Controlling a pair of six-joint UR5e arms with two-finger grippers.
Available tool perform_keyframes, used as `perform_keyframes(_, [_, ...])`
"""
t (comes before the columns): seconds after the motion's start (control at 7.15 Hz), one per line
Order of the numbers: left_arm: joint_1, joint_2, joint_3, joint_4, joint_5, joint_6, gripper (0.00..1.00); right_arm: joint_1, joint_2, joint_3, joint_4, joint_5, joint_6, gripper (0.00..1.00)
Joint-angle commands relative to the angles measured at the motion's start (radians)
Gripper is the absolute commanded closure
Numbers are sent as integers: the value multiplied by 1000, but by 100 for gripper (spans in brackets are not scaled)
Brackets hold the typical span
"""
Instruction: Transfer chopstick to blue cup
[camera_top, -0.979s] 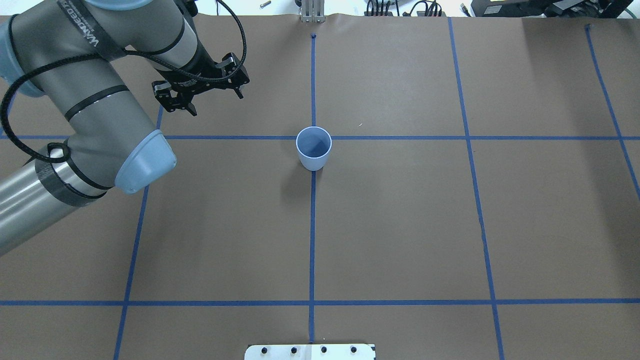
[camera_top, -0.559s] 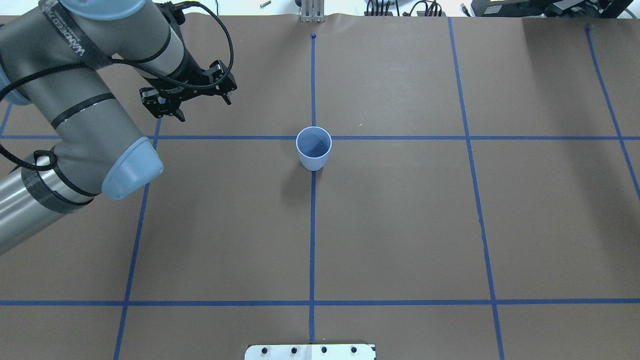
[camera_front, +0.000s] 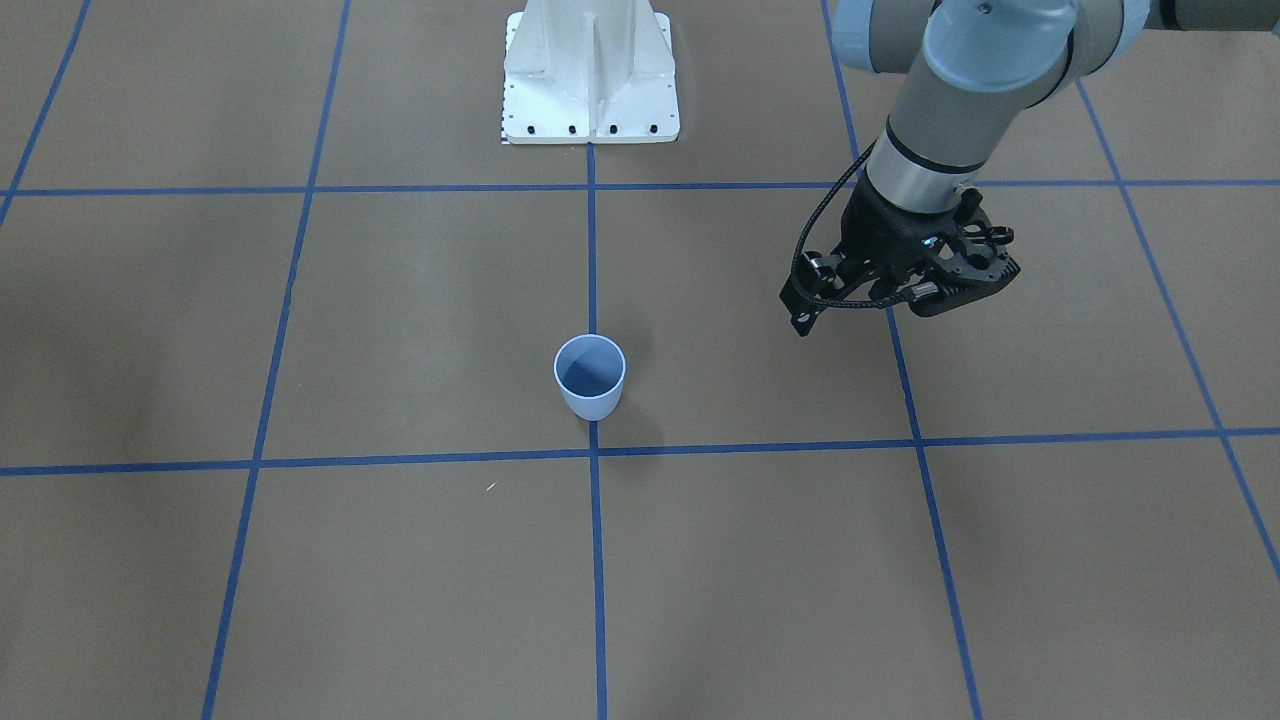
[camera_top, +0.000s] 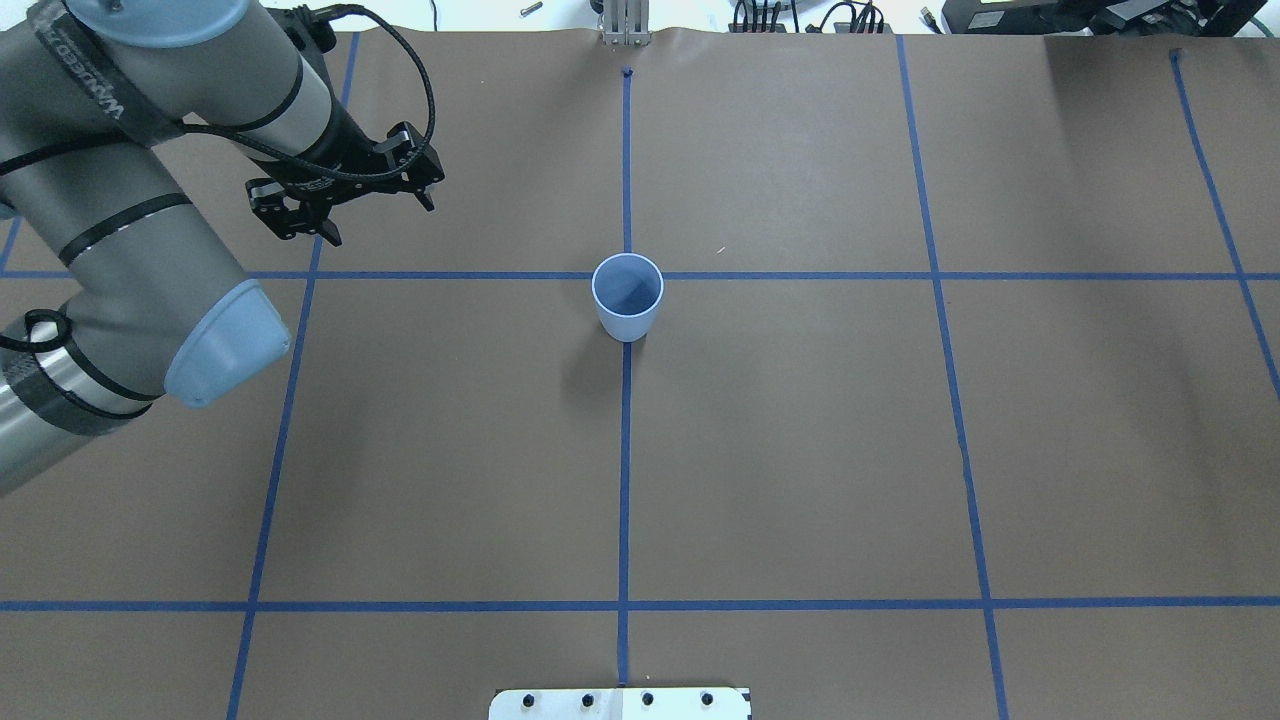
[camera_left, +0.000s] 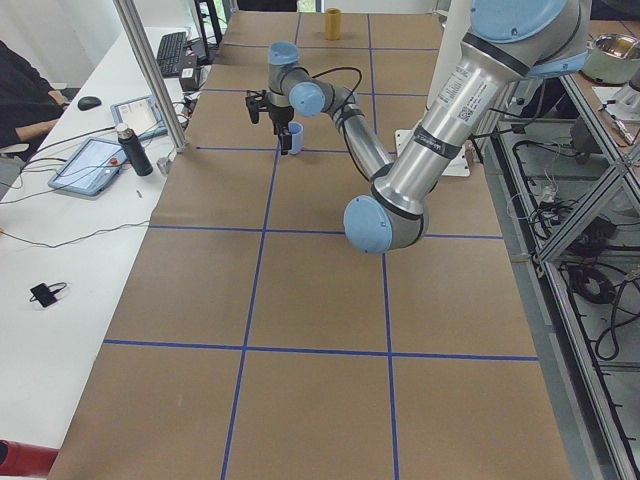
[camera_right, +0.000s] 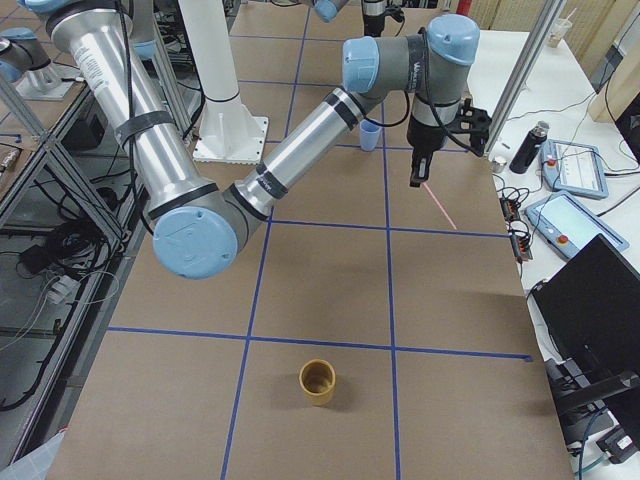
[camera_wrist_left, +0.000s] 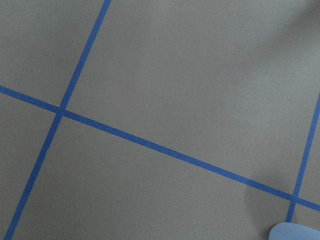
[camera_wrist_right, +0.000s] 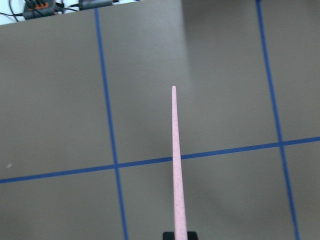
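Drawn further back from the cup, our left gripper hangs spread and empty. Our right gripper pinches the chopstick by one end, aloft, apart from the cup. Light, stiff and slick, we judge: an end-grip suits.

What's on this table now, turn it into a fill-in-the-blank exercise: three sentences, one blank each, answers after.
1. The blue cup stands upright and is ___.
2. The left end effector hovers with its jaws ___, holding nothing.
3. The chopstick is clamped in the right end effector, so it is not yet in the ___.
Missing words: empty; open; cup.
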Motion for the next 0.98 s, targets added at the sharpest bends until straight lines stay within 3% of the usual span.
perform_keyframes(0.0, [-9,26,1,-3,0,2,2,-159,98,27,106,67,360,100])
perform_keyframes(0.28, [-41,34,2,-3,0,38,2,-367,234,26,196,24,774,100])
perform_keyframes(0.42, [-61,65,2,-1,-6,87,2,-448,254,30,249,11,888,100])
perform_keyframes(0.84, [-104,121,8,-6,-8,222,2,-632,357,24,255,-53,1042,100])
